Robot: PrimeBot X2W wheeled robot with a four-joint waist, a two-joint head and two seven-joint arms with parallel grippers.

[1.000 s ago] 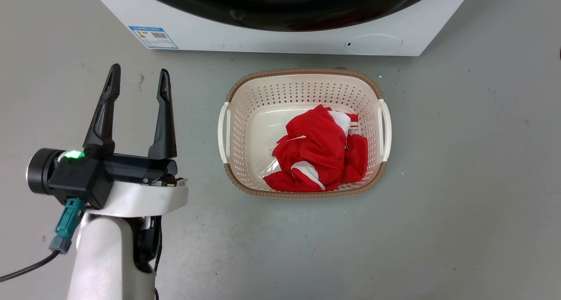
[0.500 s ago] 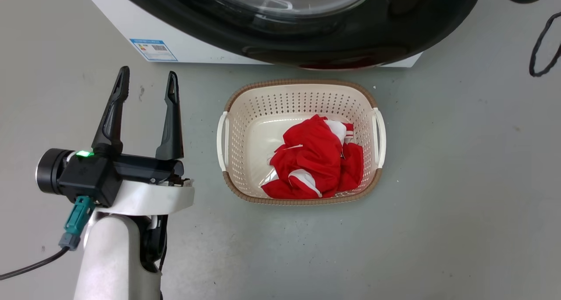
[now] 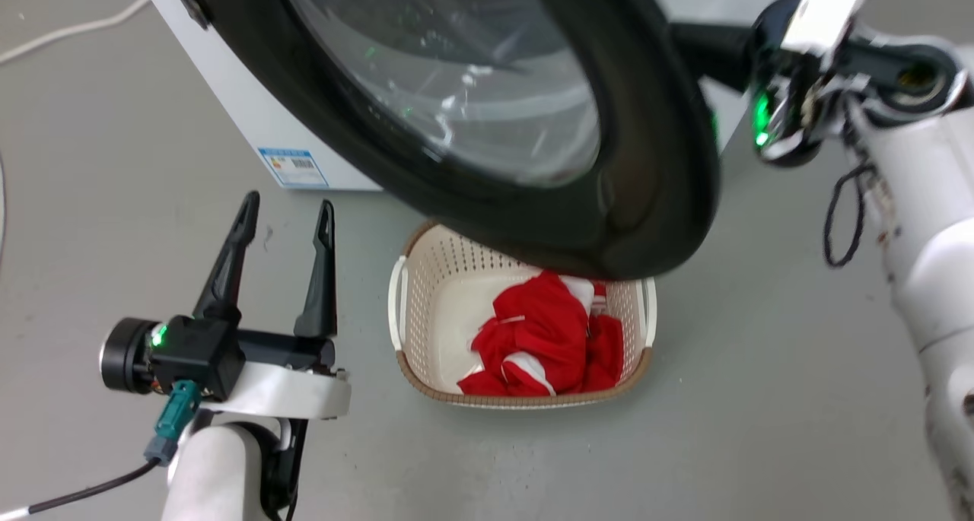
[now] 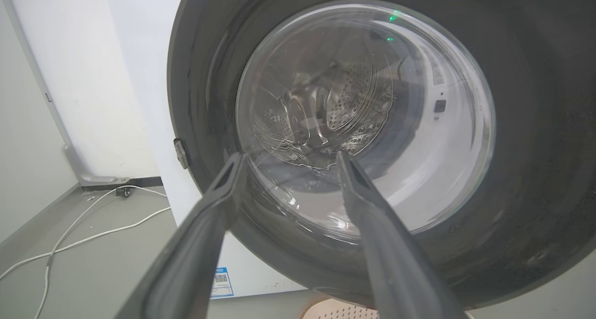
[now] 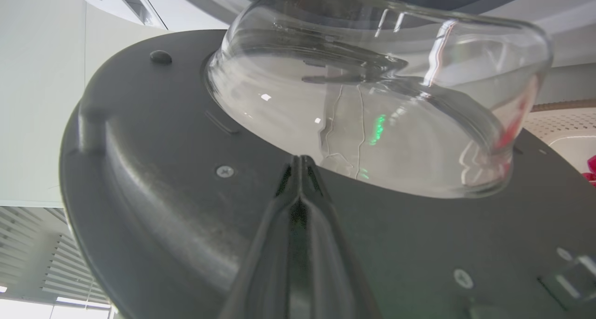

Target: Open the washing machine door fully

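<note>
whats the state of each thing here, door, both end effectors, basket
door: partly open, not yet swung fully out
left end effector: open, empty, clear of the door
right end effector: shut, tips at the door's inner side
basket: upright, partly under the door's lower edge
cloth: red and white, crumpled inside the basket

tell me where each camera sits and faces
Head view: on the head, looking down at basket and part-open door; left gripper open, right forearm.
Left wrist view: on that wrist, facing the door's outer glass past its fingers.
Right wrist view: on that wrist, facing the door's inner side; right gripper shut.
Shared: both wrists see the door, opposite faces.
</note>
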